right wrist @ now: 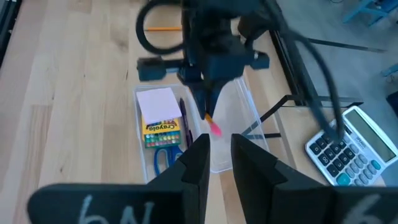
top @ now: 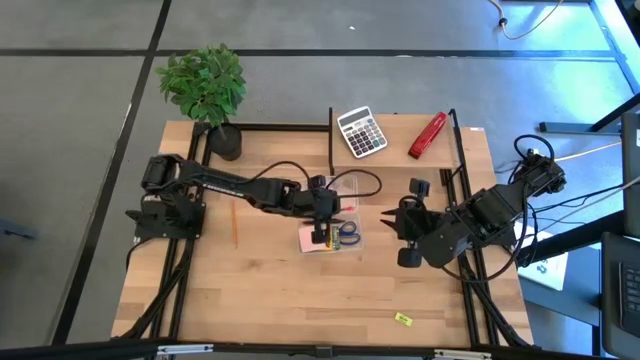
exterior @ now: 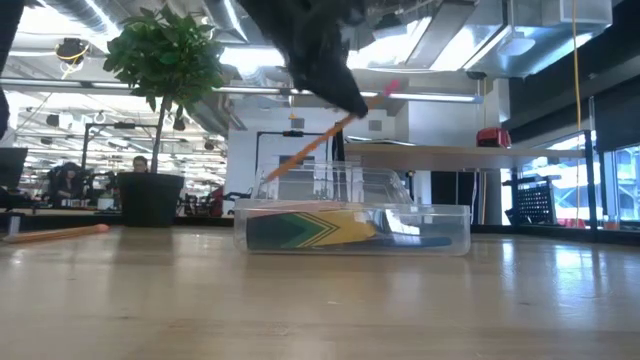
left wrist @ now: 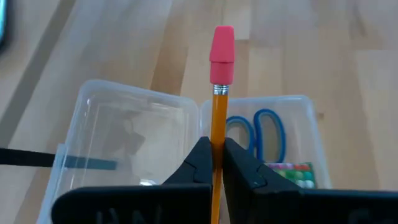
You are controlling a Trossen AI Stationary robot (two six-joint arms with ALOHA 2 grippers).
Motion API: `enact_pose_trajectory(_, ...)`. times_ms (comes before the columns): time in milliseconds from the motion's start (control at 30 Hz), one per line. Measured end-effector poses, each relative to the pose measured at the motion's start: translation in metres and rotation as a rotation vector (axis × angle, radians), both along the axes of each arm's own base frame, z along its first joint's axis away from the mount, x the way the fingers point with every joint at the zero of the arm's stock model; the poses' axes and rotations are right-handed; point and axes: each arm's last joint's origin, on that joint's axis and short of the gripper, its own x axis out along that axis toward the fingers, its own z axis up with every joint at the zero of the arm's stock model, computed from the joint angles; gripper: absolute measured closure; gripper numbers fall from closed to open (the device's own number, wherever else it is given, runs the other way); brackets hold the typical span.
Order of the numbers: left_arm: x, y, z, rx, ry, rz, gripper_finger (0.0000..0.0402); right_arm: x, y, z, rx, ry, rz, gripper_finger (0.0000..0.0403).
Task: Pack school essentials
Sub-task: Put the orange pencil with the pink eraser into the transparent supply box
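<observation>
- Left gripper [left wrist: 217, 163] hangs over the clear box [left wrist: 130, 134], fingers pinched tight on an orange pencil [left wrist: 218, 112] that sticks out past them, pink eraser leading.
- Just under it, the tray half already holds the scissors [left wrist: 264, 127], crayon box [right wrist: 161, 131] and pink pad [right wrist: 159, 101]; the open lid stands tilted up beside it.
- To do this step well, I judge the pencil should be tilted level along the tray's long side and lowered low before letting go, so it does not bounce out or land on the lid.
- Right gripper [right wrist: 216, 162] waits near the table's right side, fingers a narrow gap apart, holding nothing.
- Farther off, a second pencil [top: 234, 223] lies on the table to the left, and a yellow piece [top: 403, 319] near the front edge.
</observation>
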Motion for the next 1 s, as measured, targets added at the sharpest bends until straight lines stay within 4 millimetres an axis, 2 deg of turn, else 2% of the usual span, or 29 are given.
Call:
enact_pose_trajectory(267, 0.008, 0.001, -0.023, 0.004, 0.065, 0.003, 0.0398, 0.0, 0.0, 0.0, -0.001, 0.0, 0.001, 0.0334)
enact_pose_trajectory(1000, 0.009, -0.003, -0.028, -0.025, 0.074, 0.012, 0.0398, 0.0, 0.0, 0.0, -0.004, 0.001, 0.003, 0.0334)
